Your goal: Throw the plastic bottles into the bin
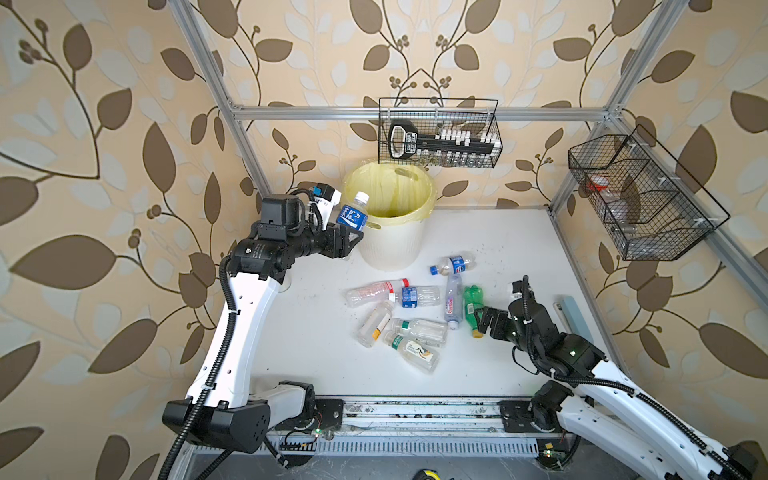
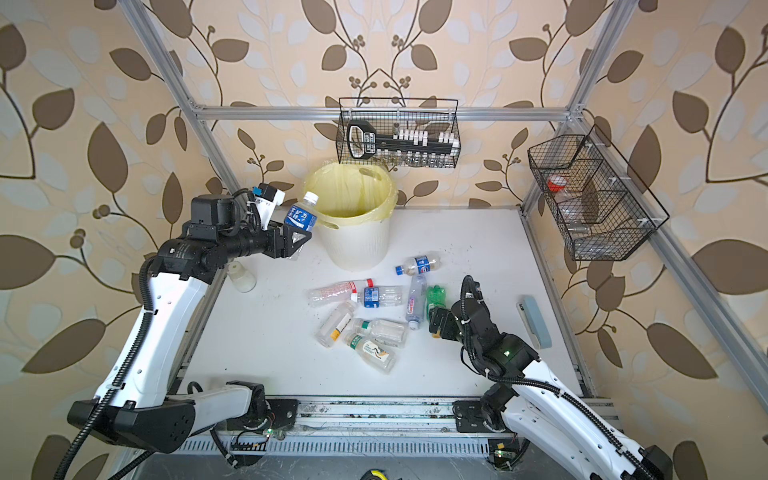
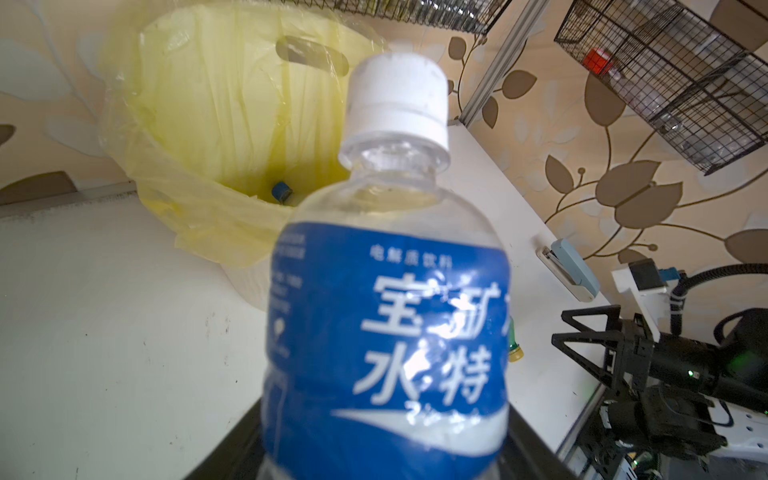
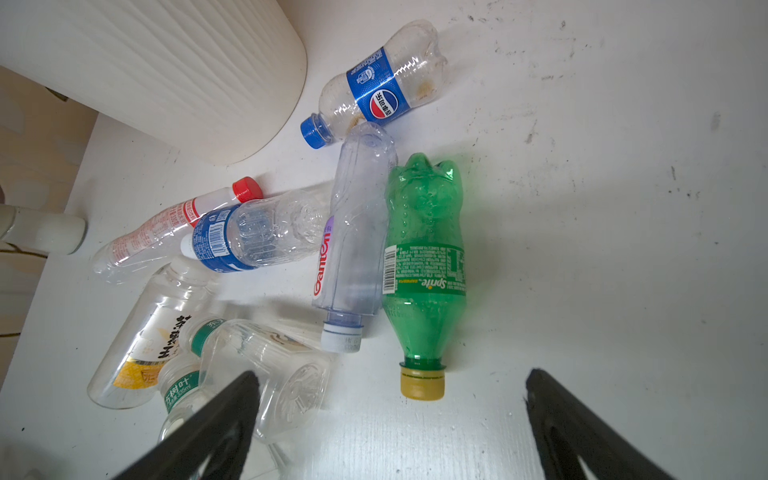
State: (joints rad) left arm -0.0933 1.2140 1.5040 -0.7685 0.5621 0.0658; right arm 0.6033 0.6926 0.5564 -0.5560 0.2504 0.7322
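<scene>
Gripping a blue-label bottle (image 1: 352,214) with a white cap, the left claw (image 1: 352,237) holds it up off the worktop (image 1: 316,332), right next to the bin (image 1: 390,245), on the bin's left side in both top views. The bottle leans cap-first toward the yellow-bagged opening, but I honestly can't tell if the cap is over the rim. In the left wrist view the bottle fills most of the shot, and a blue cap (image 3: 281,192) shows down at the bottom of the bag.

The right claw (image 1: 482,320) is spread wide with nothing in it. It sits low over the worktop at the neck end of the green bottle (image 1: 471,301). In the right wrist view that bottle's yellow cap (image 4: 422,382) lies between the two fingers, touching neither.

The other bottles lie flat in a loose heap mid-worktop, in front of the bin. I count eight, green one included. A blue-cap cola bottle (image 1: 453,264) is closest to the bin. A clear bottle with a purple label (image 1: 453,303) lies right against the green one. A red-cap bottle (image 1: 376,291) sits further left.

There's also a pale blue stapler (image 1: 571,316) by the worktop's right edge and a white jar (image 2: 241,279) tucked by the left arm.
</scene>
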